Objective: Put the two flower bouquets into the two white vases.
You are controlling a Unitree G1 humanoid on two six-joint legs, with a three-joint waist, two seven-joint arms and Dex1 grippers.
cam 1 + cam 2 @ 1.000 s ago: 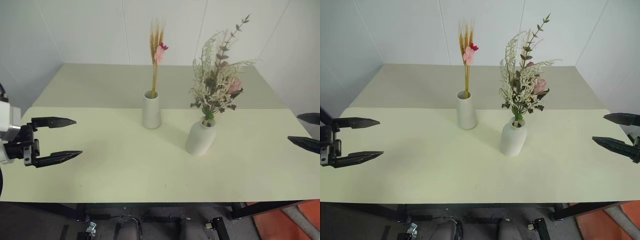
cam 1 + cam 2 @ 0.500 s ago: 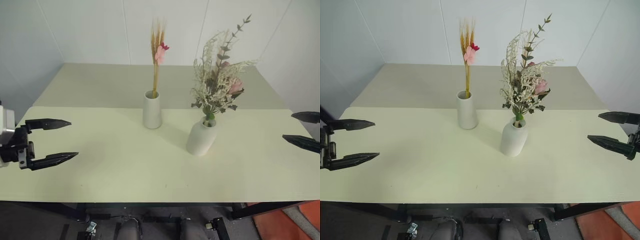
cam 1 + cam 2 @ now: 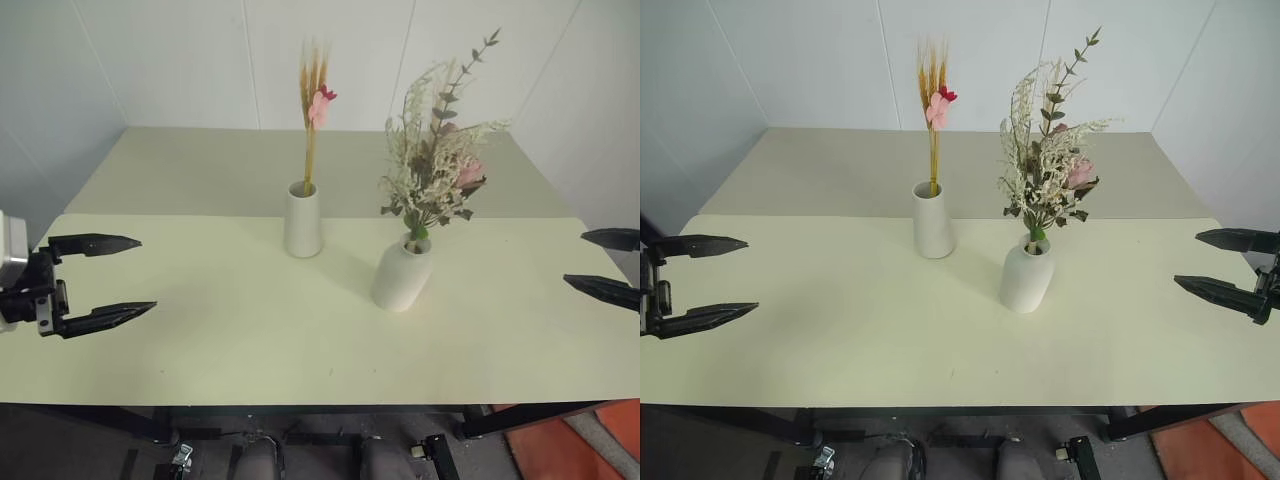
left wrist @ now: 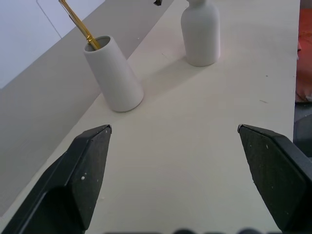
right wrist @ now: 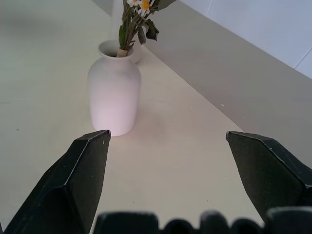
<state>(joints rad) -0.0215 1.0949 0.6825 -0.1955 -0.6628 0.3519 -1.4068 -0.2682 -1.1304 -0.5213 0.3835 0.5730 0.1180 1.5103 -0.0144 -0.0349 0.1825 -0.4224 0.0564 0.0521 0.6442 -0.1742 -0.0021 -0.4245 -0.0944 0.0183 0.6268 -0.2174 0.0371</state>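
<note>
Hovering at the left edge of the pale table [image 3: 200, 330], left gripper [image 3: 132, 276] has its two black fingers spread wide, nothing between them, tips aimed toward the table's middle. Clear of both vases. In the left wrist view the fingers frame bare tabletop with both vases beyond them.

Tall tapered vase [image 3: 303, 220] stands upright near the table's centre, slightly to the left. Slim wheat bunch [image 3: 314, 95] is in it, yellow stalks rising straight out of the mouth, pink and red blossoms near the top. Stalk entering the mouth also shows in the left wrist view [image 4: 80, 25].

Right of it and a bit nearer the robot, rounder bottle vase [image 3: 402, 273] stands upright, apart from the tall one. Bushy cream bunch [image 3: 435, 165] sits in its narrow mouth, spreading wide above, green leaves low, a pink bloom on its right side, one leafy sprig reaching highest. Right wrist view shows green stems going into the mouth [image 5: 127, 22].

At the far right edge, right gripper [image 3: 1210, 263] has its fingers parted wide and empty, pointing in toward the table's middle, well apart from the bottle vase.

Both bouquets are in vases; both grippers released.
</note>
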